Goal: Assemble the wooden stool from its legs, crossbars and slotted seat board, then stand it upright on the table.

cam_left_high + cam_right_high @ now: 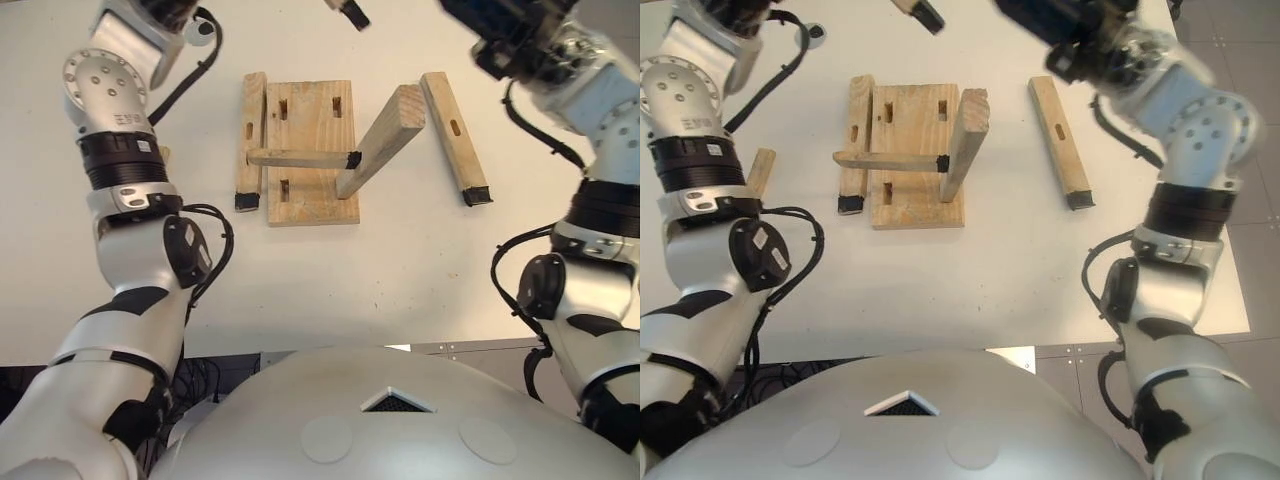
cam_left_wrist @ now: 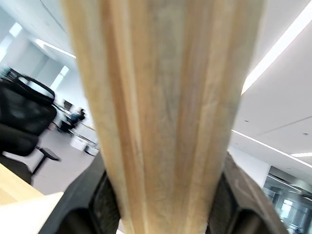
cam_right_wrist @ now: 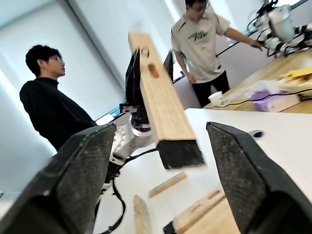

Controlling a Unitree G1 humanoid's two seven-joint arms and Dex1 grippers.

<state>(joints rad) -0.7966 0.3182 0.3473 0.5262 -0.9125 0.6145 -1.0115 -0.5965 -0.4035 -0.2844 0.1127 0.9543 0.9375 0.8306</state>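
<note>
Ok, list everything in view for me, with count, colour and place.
table: one, white, under everything.
seat board: one, pale wood, slotted, flat mid-table.
upright leg: one, pale wood, standing on the board's right side.
lying legs: two, pale wood, black caps; one along the board's left edge, another on the table right of the board.
held leg: one, pale wood, black cap, up over the table's far side.
crossbars: two, pale wood; one across the board, another on the table by the left arm.
left gripper: one, black, shut on held leg.
right gripper: one, black, open, empty.
</note>
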